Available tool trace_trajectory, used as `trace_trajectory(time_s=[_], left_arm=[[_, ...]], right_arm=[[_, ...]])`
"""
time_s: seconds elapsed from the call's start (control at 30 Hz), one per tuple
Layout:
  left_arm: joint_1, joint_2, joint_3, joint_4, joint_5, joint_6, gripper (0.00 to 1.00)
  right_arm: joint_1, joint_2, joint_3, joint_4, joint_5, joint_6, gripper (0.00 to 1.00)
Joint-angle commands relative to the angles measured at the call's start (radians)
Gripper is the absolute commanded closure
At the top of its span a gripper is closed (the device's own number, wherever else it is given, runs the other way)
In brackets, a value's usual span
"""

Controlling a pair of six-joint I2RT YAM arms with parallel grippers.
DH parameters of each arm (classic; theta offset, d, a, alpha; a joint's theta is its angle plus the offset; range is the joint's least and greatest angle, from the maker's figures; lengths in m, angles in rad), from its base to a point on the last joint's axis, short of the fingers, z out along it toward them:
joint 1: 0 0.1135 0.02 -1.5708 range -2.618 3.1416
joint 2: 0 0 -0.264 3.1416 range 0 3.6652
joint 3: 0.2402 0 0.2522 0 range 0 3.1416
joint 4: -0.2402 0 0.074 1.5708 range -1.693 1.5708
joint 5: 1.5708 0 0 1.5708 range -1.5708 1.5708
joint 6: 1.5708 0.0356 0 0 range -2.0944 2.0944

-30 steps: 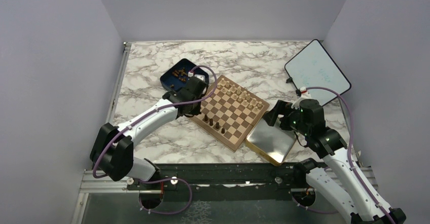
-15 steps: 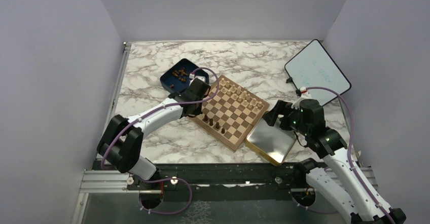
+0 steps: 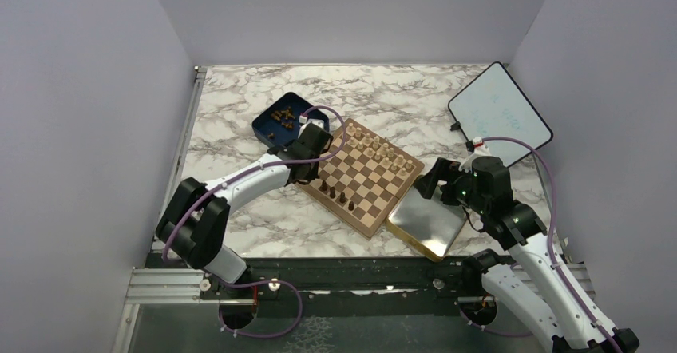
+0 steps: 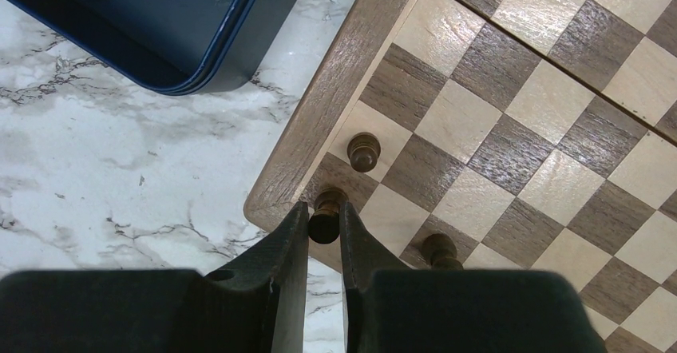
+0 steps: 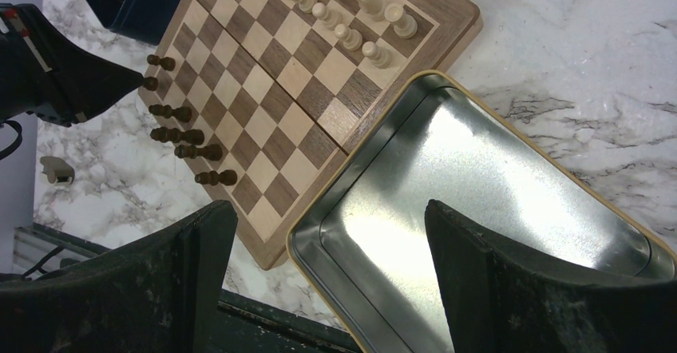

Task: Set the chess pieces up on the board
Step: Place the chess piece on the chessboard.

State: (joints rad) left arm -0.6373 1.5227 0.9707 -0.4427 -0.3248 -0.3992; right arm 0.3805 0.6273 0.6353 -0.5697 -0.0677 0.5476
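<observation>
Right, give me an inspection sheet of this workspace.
Surface: marble-patterned table.
Job's things: board askew; dark pieces along its near-left edge, more in the blue box; pale pieces along the far edge.
Clutter: gold-rimmed tray beside the board; whiteboard far right.
Grippers: left gripper shut on a dark piece at the board's corner; right gripper open above the tray.
Cables: purple cable along each arm.
Surroundings: plain walls.

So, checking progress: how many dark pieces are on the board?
6 dark pieces: one between the left fingers at a corner of the board, one beside it, four along its near edge. The left arm may hide more.
</observation>
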Motion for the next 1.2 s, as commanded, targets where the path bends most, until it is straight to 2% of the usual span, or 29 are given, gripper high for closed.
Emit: trace_trajectory(time_s=[0.0,0.63,1.17], left_arm=[[-0.004,0.015,-0.003,0.033,-0.032,0.011,0.85],[-0.004,0.051,-0.006,0.038,-0.020,0.013,0.83],[-0.004,0.052,0.019,0.001,-0.022,0.019,0.71]], right_arm=[[0.005,-0.011,-0.001,0.023,0.008,-0.016,0.06],[0.005,-0.015,0.002,0.020,0.005,-0.015,0.06],[0.005,-0.013,0.001,0.026,0.002,-0.017,0.06]])
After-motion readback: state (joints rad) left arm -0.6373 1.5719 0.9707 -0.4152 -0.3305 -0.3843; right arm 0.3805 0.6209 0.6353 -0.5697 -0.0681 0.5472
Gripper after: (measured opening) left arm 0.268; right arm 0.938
